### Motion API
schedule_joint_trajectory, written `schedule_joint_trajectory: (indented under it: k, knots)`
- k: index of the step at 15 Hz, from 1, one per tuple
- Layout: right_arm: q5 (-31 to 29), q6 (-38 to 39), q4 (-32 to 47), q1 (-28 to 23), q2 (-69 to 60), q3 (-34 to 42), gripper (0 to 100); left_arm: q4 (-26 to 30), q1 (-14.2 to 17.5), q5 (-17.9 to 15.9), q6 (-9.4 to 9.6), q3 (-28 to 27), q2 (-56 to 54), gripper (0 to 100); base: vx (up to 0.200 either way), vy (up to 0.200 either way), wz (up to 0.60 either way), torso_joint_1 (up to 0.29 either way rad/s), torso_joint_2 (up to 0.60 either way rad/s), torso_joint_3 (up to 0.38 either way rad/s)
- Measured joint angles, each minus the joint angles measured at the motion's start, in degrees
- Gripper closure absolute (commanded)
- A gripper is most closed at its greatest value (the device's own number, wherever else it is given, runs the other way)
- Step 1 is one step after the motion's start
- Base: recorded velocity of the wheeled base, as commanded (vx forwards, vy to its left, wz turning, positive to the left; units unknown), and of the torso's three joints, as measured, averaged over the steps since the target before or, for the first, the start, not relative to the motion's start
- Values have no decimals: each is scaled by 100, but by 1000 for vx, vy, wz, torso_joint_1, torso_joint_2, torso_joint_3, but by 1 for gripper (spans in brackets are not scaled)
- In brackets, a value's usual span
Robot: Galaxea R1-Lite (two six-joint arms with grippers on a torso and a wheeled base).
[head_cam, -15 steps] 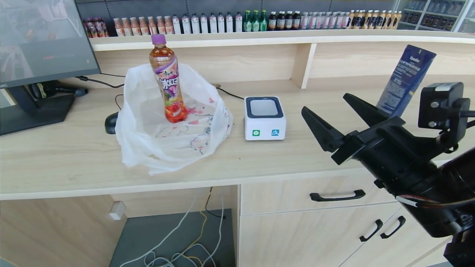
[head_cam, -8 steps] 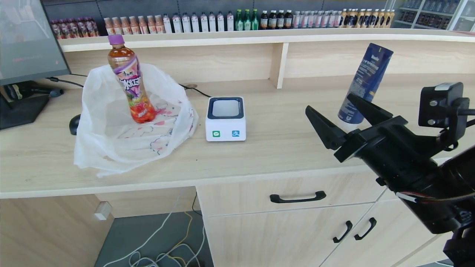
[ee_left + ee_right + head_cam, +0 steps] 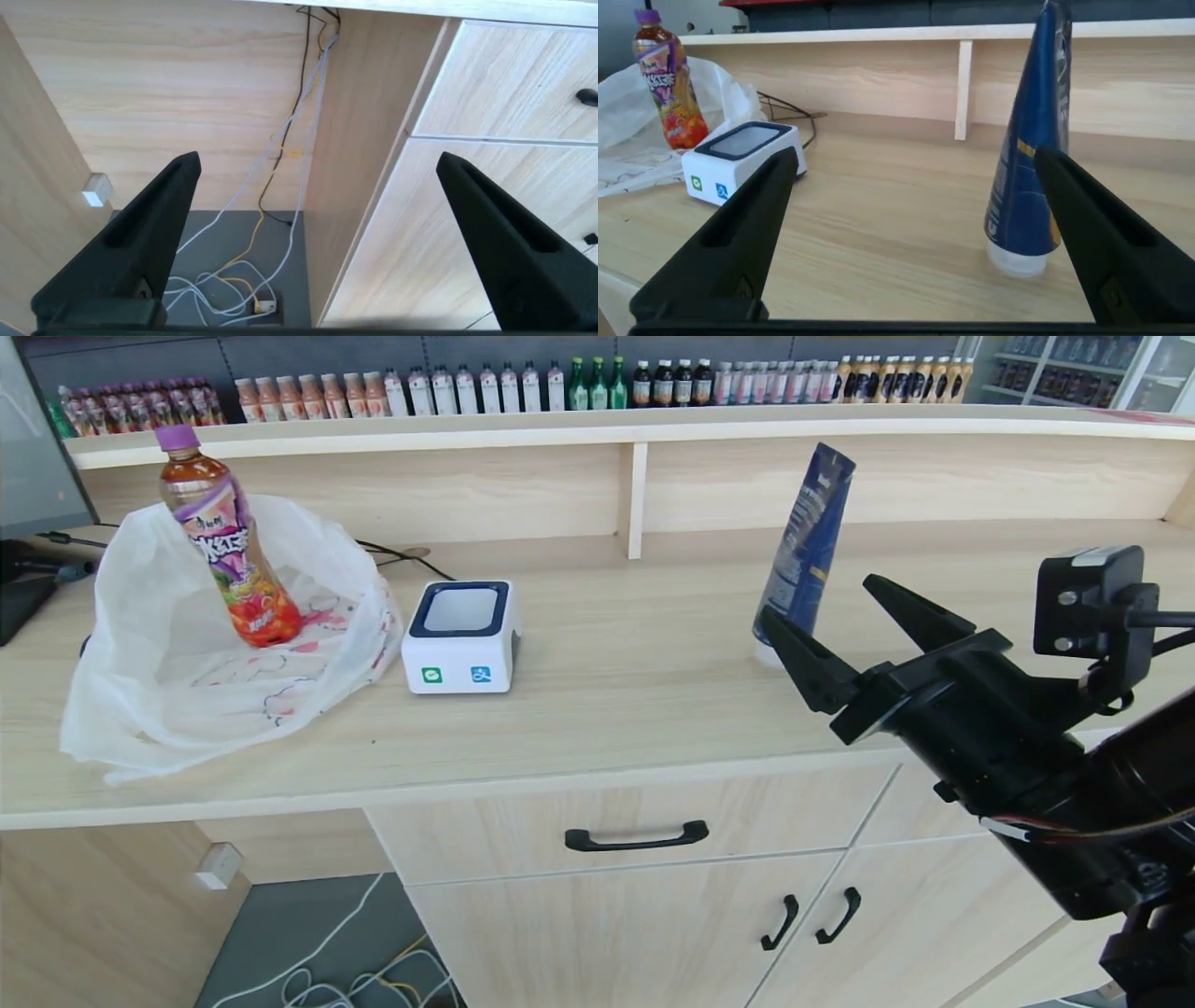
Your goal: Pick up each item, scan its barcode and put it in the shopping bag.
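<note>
The right gripper [image 3: 814, 595], jaws wide apart, faces a tall blue plastic tube [image 3: 803, 532] standing on its cap. A glancing finger could topple it.

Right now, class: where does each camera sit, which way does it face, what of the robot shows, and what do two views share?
Head view: on the head, facing forward and down at the counter; open right gripper shows.
Left wrist view: on the left wrist, facing under the counter at cables and drawer fronts; open left gripper shows.
Right wrist view: on the right wrist, facing across the counter; right gripper shows.
Shared by head and right wrist views: blue tube, scanner, bottle in the shopping bag.
</note>
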Motion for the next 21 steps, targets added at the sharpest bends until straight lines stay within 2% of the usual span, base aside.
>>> schedule_joint_trajectory:
  k: [6, 13, 16, 21]
  knots:
    - [0, 0, 1, -17, 30, 4, 0, 0, 2, 0, 0, 0, 0, 0, 0, -200, 0, 2, 1, 4]
    - [-6, -49, -5, -50, 52, -49, 0, 0, 0, 2, 29, 0, 0, 0, 0, 0, 0, 0, 0, 0]
    - [-373, -173, 50, 265, 78, -254, 0, 0, -5, 0, 33, 0, 0, 0, 0, 0, 0, 0, 0, 0]
    - [-758, -173, 1725, 502, 96, -1334, 0, 0, 0, 2, 35, 0, 0, 0, 0, 0, 0, 0, 0, 0]
